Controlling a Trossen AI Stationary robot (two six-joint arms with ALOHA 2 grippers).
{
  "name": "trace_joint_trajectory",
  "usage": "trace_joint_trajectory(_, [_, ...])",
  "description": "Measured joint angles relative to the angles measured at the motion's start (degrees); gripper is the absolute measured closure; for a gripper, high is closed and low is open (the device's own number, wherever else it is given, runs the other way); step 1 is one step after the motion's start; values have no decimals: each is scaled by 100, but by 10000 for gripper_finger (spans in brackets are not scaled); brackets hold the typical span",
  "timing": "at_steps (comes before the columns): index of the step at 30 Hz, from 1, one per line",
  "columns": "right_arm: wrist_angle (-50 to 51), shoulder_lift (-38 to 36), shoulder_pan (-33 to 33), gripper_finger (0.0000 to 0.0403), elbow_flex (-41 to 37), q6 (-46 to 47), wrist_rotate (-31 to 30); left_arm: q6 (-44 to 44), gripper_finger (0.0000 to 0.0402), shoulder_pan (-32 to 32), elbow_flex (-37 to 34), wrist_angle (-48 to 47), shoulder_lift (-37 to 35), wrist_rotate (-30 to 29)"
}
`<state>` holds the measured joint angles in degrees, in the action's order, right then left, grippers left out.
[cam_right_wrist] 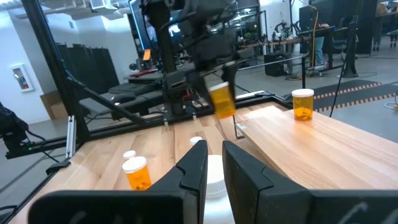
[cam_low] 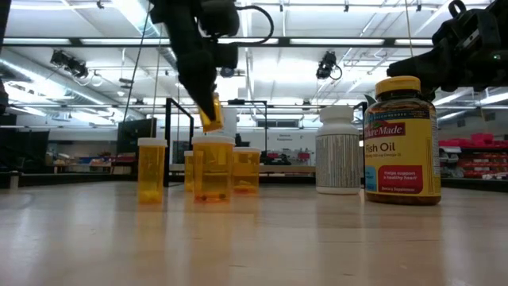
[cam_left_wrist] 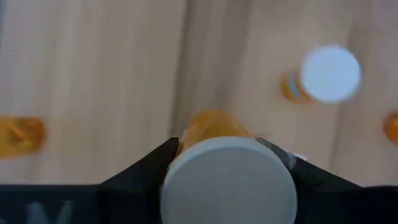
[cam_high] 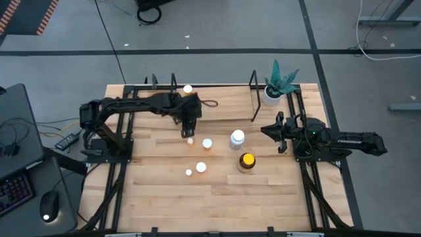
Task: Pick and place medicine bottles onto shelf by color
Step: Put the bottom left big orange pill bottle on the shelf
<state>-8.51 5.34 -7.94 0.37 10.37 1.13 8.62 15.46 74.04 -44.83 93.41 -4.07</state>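
My left gripper (cam_high: 189, 125) hangs over the table's middle, just in front of the shelf (cam_high: 223, 99), shut on an orange pill bottle (cam_low: 210, 112). One orange bottle (cam_high: 187, 89) stands on the shelf board. Several more orange bottles (cam_high: 207, 143) stand on the tabletop below and near the held one. Right of them are the white bottle (cam_high: 237, 138) and the amber yellow-capped bottle (cam_high: 247, 161). My right gripper (cam_high: 268, 130) waits at the table's right side, its fingers a narrow gap apart, touching nothing. My left gripper pinches the orange bottle between its two fingers (cam_left_wrist: 146, 171) at the top, at the white cap (cam_left_wrist: 227, 180). The fingers come from above, pointing down. The bottle is lifted clear and hangs tilted below them, its orange body (cam_left_wrist: 214, 127) above the standing bottles.
A white pot with a green plant (cam_high: 276, 89) stands at the far right corner, beside the shelf's right post (cam_high: 253, 85). Black frame rails run along both table sides. Bare wood lies along the near edge (cam_high: 210, 210).
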Motion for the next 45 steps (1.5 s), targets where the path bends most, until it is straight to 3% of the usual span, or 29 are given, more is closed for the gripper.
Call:
trace_joint_trajectory(5, [0, 0, -1, 346, -1, 0, 0, 290, 199, 375, 88, 336, 0, 8])
trace_joint_trajectory(19, [-49, -2, -1, 346, -1, 0, 0, 984, 202, 1099, 1390, 72, 836, 67])
trace_joint_trajectory(30, [-48, -2, 0, 346, 0, 0, -1, 975, 198, 1133, 1412, -1233, 1464, 365])
trace_joint_trajectory(45, [-48, -2, 0, 346, 0, 0, -1, 767, 199, 1133, 1408, -1377, 1896, 348])
